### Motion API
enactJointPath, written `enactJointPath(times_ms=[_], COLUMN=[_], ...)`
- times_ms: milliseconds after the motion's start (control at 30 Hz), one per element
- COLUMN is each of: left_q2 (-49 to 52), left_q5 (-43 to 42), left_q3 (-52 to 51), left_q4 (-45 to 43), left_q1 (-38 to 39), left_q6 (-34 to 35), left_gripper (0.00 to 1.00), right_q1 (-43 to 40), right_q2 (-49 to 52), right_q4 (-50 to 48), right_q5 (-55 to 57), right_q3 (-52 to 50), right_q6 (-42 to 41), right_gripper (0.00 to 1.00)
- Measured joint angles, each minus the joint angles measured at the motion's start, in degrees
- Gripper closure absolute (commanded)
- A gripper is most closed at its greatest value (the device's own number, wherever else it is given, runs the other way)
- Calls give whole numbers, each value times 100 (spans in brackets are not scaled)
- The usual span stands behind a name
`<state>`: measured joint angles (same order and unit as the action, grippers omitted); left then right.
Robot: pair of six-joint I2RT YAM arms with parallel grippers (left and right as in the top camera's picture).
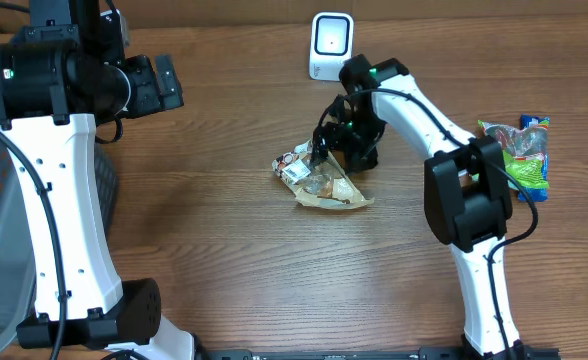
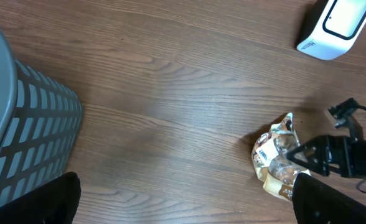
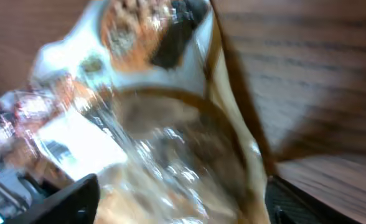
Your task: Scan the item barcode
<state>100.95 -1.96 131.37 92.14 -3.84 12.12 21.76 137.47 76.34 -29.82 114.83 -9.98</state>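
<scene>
A crinkly clear-and-tan snack bag (image 1: 321,181) with a white barcode label lies on the wooden table, mid-centre. My right gripper (image 1: 326,150) is down over its far edge. In the right wrist view the blurred bag (image 3: 170,143) fills the space between the gripper's (image 3: 183,205) two dark fingers, which stand wide apart on either side of it. The white scanner (image 1: 331,45) stands upright at the back centre. My left gripper (image 1: 166,85) hovers high at the back left, open and empty (image 2: 186,208). It looks down on the bag (image 2: 275,155) and the scanner (image 2: 333,25).
A green snack packet (image 1: 519,150) lies at the right, beside the right arm's elbow. A grey slatted basket (image 2: 21,124) stands on the table's left side, behind the left arm's white link (image 1: 59,200).
</scene>
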Motion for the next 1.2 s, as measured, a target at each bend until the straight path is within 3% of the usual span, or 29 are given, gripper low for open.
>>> enactJointPath(times_ms=[133, 333, 400, 433, 467, 700, 967, 1200], left_q2=[0, 0, 0, 0, 0, 0, 0, 0], left_q5=[-2, -2, -2, -2, -2, -2, 0, 0], left_q3=[0, 0, 0, 0, 0, 0, 0, 0], left_q4=[0, 0, 0, 0, 0, -2, 0, 0], left_q1=[0, 0, 0, 0, 0, 0, 0, 0], left_q6=[0, 0, 0, 0, 0, 0, 0, 0], left_gripper=[0, 0, 0, 0, 0, 0, 0, 0], right_q1=[-131, 76, 210, 280, 339, 452, 393, 225], right_q2=[0, -103, -236, -284, -308, -291, -284, -369], right_q4=[302, -96, -323, -385, -398, -376, -308, -472], right_q5=[-17, -105, -151, -166, -179, -280, -396, 557], right_q3=[-26, -542, -793, -907, -997, -1281, -1187, -726], right_q6=[717, 1078, 1123, 1141, 1141, 1246, 1261, 1034], right_gripper=[10, 11, 25, 42, 51, 96, 96, 96])
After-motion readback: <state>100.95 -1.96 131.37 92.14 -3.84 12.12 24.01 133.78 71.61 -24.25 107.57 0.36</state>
